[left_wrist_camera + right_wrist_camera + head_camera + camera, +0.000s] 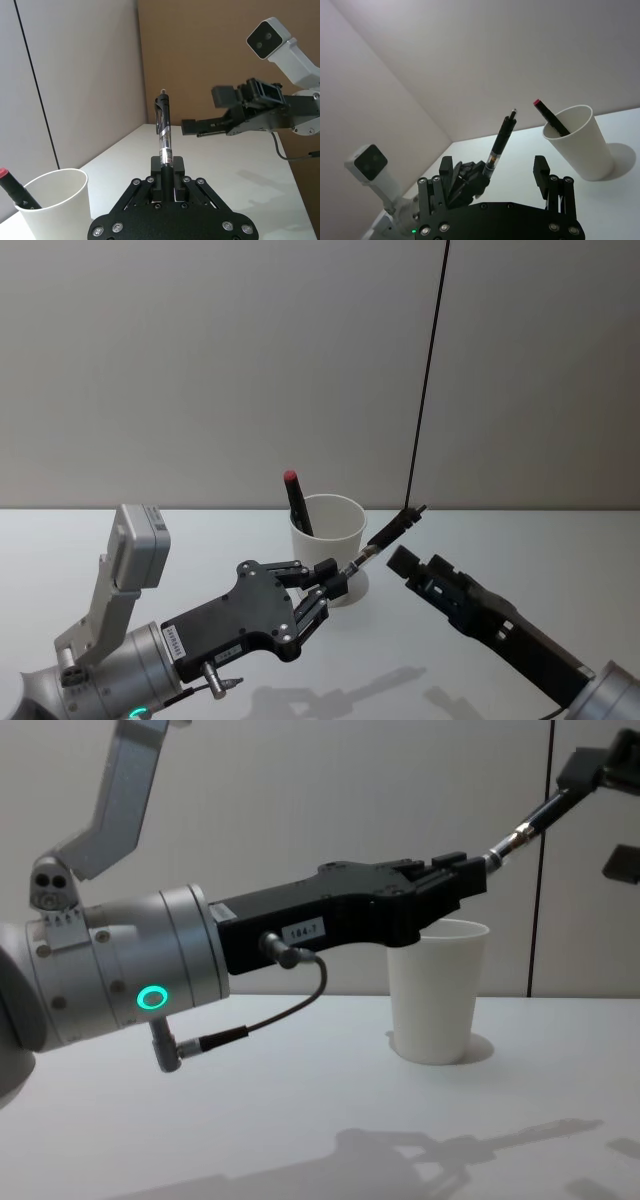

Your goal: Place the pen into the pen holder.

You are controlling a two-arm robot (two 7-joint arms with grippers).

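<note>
Pen is clenched by its tip end in the left tool, raised just beside the pen holder on the table. It slants towards the right tool, which gapes open near the clip end. This looks like a handover. Next, the right tool needs to close on the pen, before the left one lets go.

The pen holder conceals the lower part of the red-capped marker, and the left gripper covers the gripped end of the pen.
</note>
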